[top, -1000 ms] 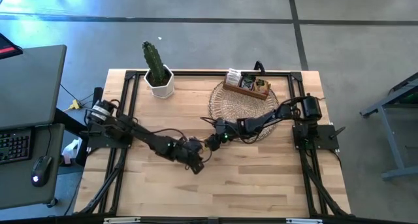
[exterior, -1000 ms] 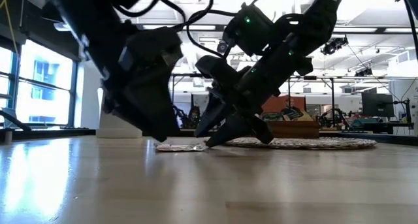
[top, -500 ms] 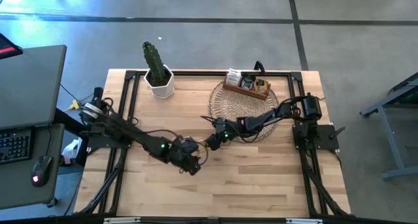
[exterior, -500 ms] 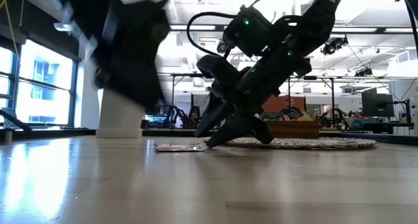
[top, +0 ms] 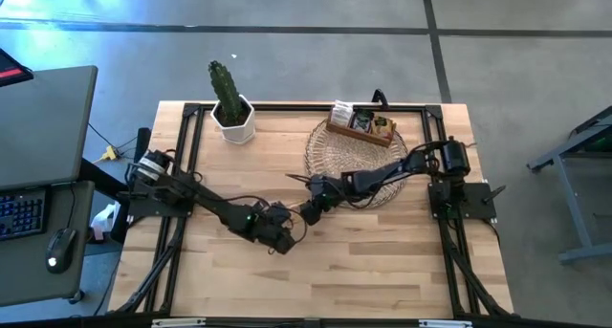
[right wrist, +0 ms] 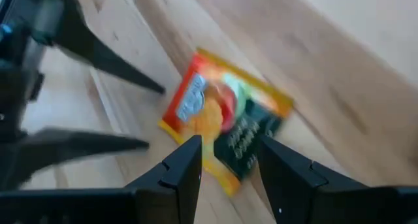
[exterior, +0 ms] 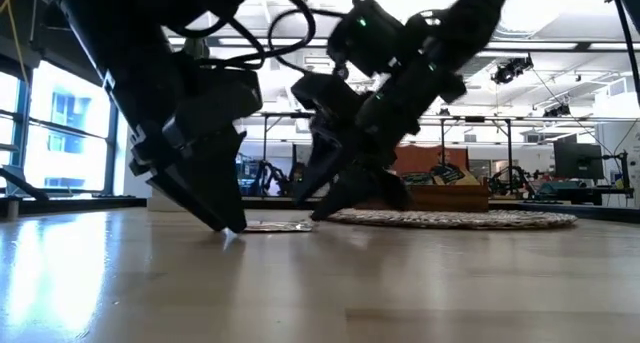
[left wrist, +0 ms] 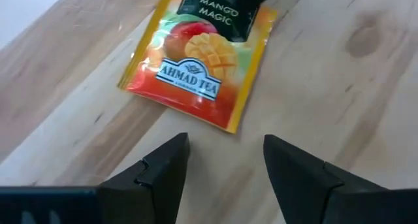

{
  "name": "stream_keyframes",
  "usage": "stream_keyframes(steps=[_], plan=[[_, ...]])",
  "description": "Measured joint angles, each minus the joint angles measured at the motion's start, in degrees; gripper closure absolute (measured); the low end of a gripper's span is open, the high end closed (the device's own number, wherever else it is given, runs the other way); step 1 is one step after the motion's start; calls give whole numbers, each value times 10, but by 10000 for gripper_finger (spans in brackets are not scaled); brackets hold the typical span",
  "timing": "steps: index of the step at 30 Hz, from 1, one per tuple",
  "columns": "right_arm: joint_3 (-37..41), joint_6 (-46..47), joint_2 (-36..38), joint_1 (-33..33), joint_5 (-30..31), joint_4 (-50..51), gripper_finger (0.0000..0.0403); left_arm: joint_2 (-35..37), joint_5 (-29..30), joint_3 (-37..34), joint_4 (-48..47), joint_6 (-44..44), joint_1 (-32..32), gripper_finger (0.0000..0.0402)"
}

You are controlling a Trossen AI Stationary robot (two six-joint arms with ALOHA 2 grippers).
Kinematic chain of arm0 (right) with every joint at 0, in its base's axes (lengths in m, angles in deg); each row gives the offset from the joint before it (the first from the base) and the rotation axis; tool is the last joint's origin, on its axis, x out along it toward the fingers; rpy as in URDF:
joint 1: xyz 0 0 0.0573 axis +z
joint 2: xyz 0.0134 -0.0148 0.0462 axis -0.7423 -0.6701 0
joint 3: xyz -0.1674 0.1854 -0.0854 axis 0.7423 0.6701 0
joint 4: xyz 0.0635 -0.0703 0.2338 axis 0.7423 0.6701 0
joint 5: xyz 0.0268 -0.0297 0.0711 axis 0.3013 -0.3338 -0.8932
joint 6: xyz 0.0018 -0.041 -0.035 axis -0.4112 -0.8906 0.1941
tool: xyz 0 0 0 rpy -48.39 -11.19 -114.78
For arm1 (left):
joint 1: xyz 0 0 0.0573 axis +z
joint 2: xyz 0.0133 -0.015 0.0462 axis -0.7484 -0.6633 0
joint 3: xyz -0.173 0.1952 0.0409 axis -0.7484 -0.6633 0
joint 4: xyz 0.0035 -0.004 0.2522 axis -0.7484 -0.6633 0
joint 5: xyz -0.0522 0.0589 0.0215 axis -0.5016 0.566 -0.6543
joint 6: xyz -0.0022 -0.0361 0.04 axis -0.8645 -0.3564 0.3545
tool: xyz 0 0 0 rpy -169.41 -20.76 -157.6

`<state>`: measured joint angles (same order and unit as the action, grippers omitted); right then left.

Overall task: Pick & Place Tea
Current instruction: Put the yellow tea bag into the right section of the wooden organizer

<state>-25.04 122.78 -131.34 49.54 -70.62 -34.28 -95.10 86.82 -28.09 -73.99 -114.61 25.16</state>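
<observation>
One tea sachet (left wrist: 199,64) flat on the bare table (top: 382,271), between the two grippers near the table's middle, just off the edge of the wicker mat (top: 356,156). Orange-yellow wrapper with a mango print at one end and a dark green band at the other — long axis running roughly along the line from one gripper to the other.

Left gripper (left wrist: 225,165) low over the wood, fingers spread wide and empty, tips just short of the sachet's orange end; sachet straight ahead of the gap, a little skewed to it. Right gripper (right wrist: 228,168) facing the opposite way, over the dark end, fingers parted too and grasping nothing — in the right wrist view the sachet lies just beyond the fingertips, the left fingers (right wrist: 98,61) showing on its far side.

Both arms about equally near; the right seems slightly lifted off the table in the low view, the left tips nearly down on it. Wooden tea box (top: 361,123) well apart, on the mat's far side. Likely the right's pick.
</observation>
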Motion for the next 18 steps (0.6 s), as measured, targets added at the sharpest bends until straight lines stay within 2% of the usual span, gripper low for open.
stream_keyframes(steps=[7, 18], plan=[[-47, -2, 0, 3, 53, 131, 259, 0, 6, -1, 12, 16, 0, 199], [-44, 40, -13, 1, 37, 117, 259, -2, 14, -2, 37, 37, 1, 199]])
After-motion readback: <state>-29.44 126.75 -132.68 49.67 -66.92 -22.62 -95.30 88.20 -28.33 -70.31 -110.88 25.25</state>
